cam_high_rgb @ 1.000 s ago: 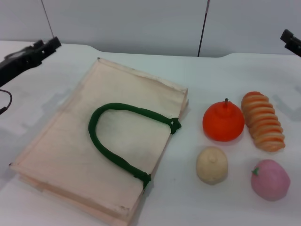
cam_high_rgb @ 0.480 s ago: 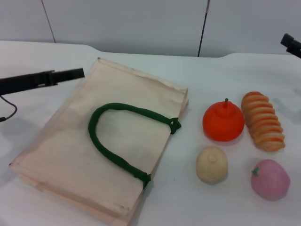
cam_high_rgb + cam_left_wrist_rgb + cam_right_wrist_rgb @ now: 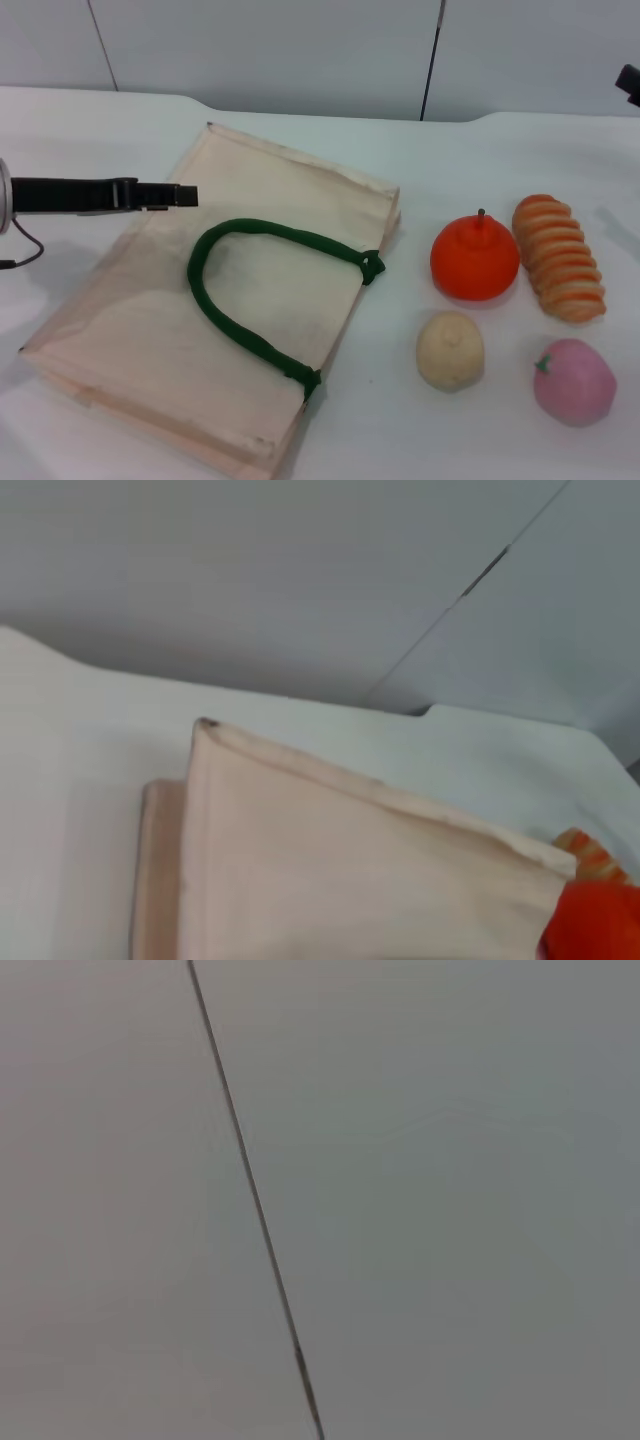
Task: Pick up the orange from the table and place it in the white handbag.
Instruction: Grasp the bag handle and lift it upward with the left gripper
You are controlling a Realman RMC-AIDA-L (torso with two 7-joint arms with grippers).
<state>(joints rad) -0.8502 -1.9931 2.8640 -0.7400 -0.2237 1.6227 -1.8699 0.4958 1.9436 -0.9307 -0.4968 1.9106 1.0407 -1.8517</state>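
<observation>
The orange (image 3: pixel 475 257) sits on the table (image 3: pixel 480 155), right of the white handbag (image 3: pixel 220 300) and just beside a ridged loaf (image 3: pixel 560 257) — untouched. The left gripper (image 3: pixel 185 195) reaches in over the bag's far-left edge; whether it is open I cannot tell. The right gripper (image 3: pixel 630 82) stays at the far right edge — barely visible.

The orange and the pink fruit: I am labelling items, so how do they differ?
The orange is bright orange-red with a short dark stem; the pink fruit is pale pink with a small green stem. The orange looks larger. It lies nearer the white handbag. Both are round and rest on the table, untouched.
</observation>
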